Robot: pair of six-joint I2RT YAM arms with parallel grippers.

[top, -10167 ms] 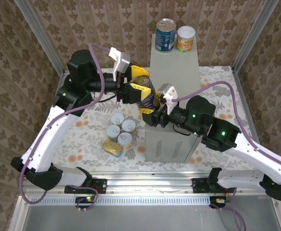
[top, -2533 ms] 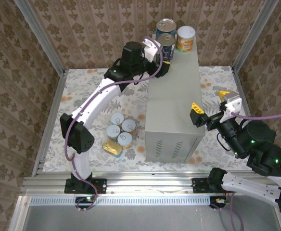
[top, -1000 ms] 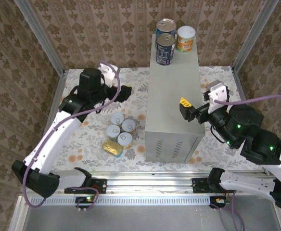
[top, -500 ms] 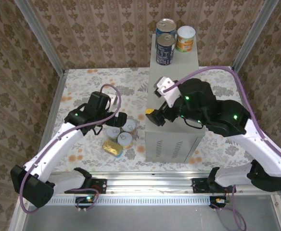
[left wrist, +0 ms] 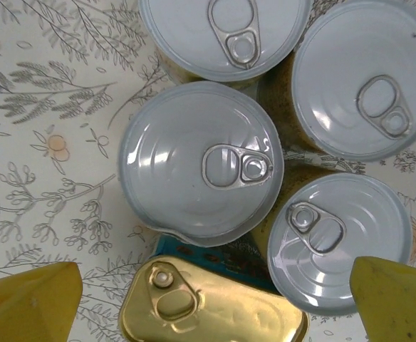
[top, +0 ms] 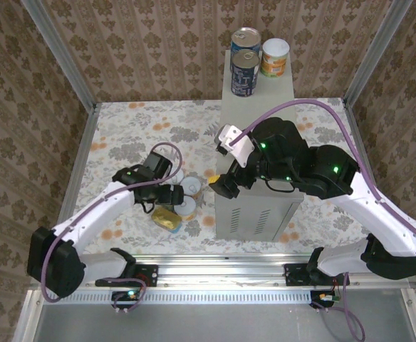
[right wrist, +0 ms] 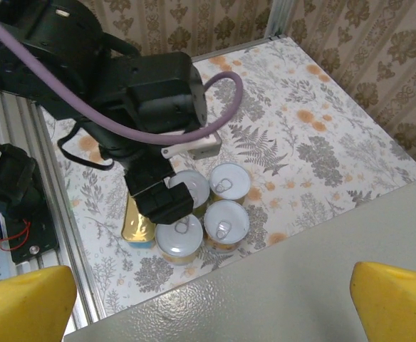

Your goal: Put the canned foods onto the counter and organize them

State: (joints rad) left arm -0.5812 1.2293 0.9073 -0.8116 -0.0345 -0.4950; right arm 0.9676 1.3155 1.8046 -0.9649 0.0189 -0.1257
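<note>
Pick-up step: left fingers [left wrist: 30, 303] gape empty over the pull-tab cans [left wrist: 201, 164] — next, lower and close on one; right fingers [right wrist: 23, 303] wide, empty.

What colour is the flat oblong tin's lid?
Shiny gold; the flat oblong tin shows best in the left wrist view.

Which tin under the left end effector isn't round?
The flat oblong tin with the gold lid; the other four tins are round with white lids.

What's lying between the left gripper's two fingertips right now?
In the left wrist view, the flat gold-lidded tin and part of one white-lidded can lie below, between the left gripper's open yellow fingertips.
</note>
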